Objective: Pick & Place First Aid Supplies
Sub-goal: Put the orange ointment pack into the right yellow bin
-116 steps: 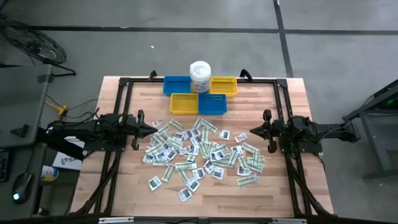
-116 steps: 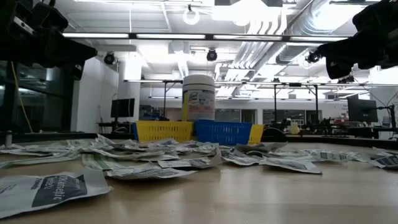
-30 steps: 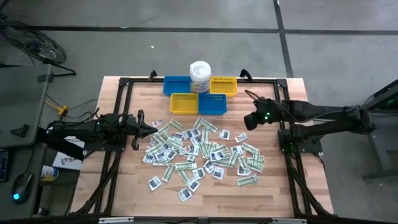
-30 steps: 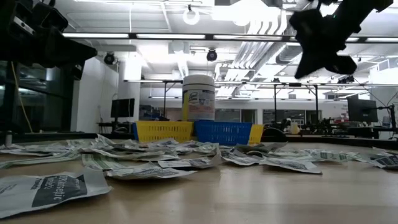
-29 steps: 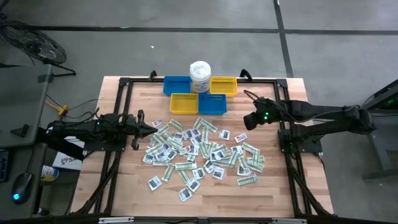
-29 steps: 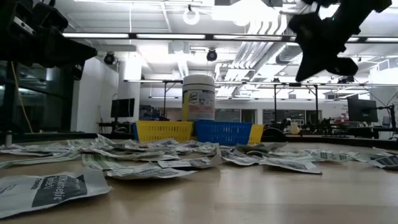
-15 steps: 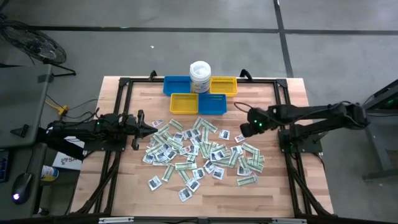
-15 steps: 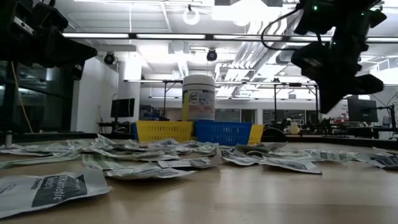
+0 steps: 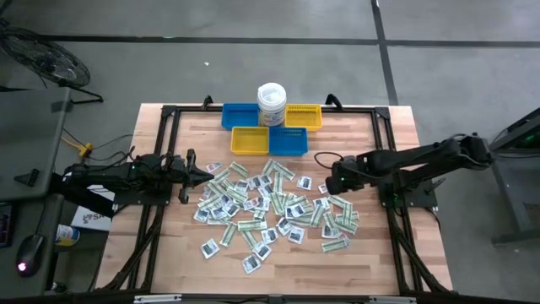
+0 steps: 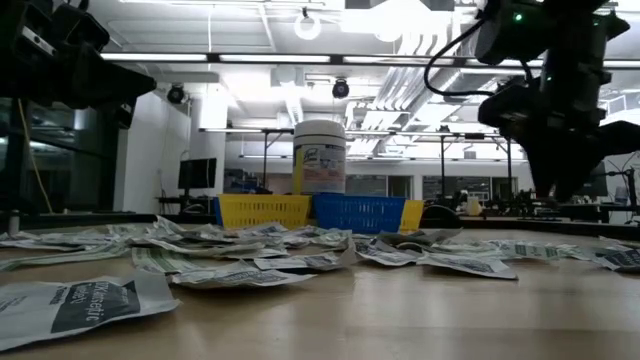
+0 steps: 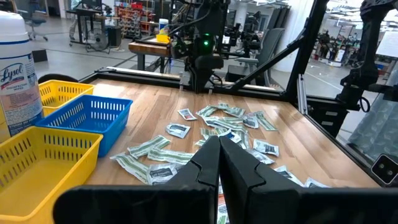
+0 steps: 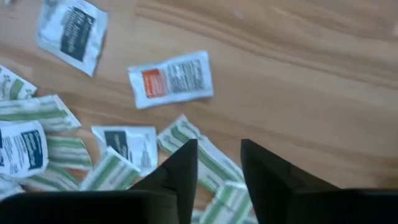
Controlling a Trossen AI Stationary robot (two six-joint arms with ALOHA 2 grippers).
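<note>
1. Left end effector (image 9: 186, 175) is seen at the left edge of the counter (image 9: 371, 245), raised above the wood, with its two fingers pressed together and nothing held between them.
2. First aid supplies (image 9: 274, 207) are spread flat across the middle of the counter: white square packets with dark print mixed with longer green-and-white strips, many overlapping.
3. Beyond the heap, at the far edge, four small bins are grouped: a blue bin (image 9: 239, 116) and a yellow bin (image 9: 304, 116) behind, a second yellow bin (image 9: 250, 140) and a second blue bin (image 9: 288, 142) in front. A white lidded tub (image 9: 271, 105) stands upright between the back pair.
4. Right end effector (image 9: 332, 185) is held low over the right side of the heap, pointing down. Its fingers (image 12: 180, 171) are seen apart in the right wrist view, with green-and-white strips lying below the gap; no packet is gripped.
</note>
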